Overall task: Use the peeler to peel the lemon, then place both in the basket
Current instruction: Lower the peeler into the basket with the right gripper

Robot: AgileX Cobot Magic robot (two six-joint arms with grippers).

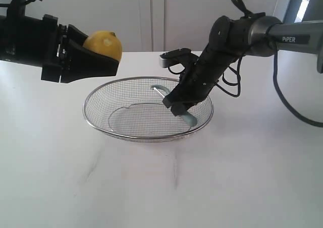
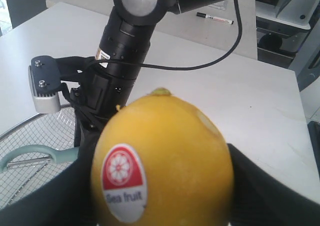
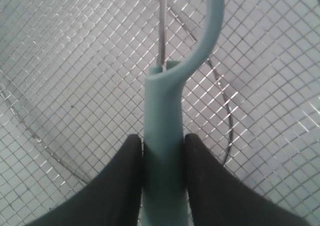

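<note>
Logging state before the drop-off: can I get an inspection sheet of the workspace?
Surface: white table, no spills seen.
Job's things: lemon held in the air left of the basket, sticker on it; peeler held low inside the basket.
Clutter: marker on the far tabletop.
Grippers: left gripper fingers shut on the lemon; right gripper fingers shut on the peeler.
Cables: black cable hanging by the right arm.
Surroundings: white cabinet doors behind.
</note>
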